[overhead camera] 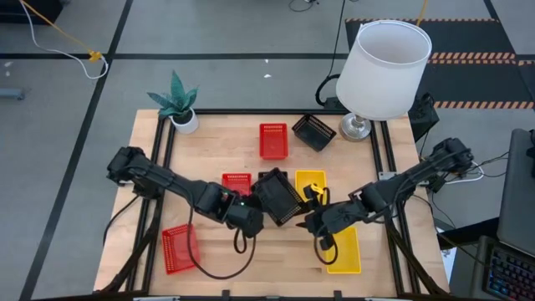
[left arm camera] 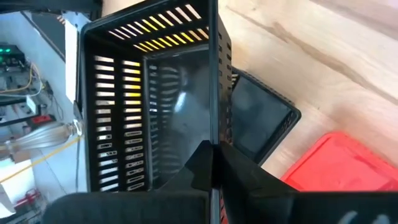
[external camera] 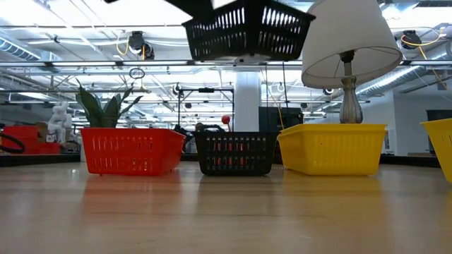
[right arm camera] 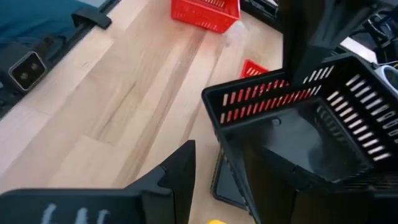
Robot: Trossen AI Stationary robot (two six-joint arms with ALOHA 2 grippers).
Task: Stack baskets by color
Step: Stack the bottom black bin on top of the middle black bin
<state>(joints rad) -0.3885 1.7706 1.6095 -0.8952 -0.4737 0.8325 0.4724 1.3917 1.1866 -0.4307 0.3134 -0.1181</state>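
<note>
Left tool gripping empty black basket

One basket is hanging above the table centre, between both arms; others are sitting around it; a lamp and plant are occupying the far corners

I see bright, even overhead light; ceiling strip lights glare in my low view, and the pale wooden tabletop blurs near the lens.

Left hand clamped shut at table centre; right hand open just beside it.
</note>
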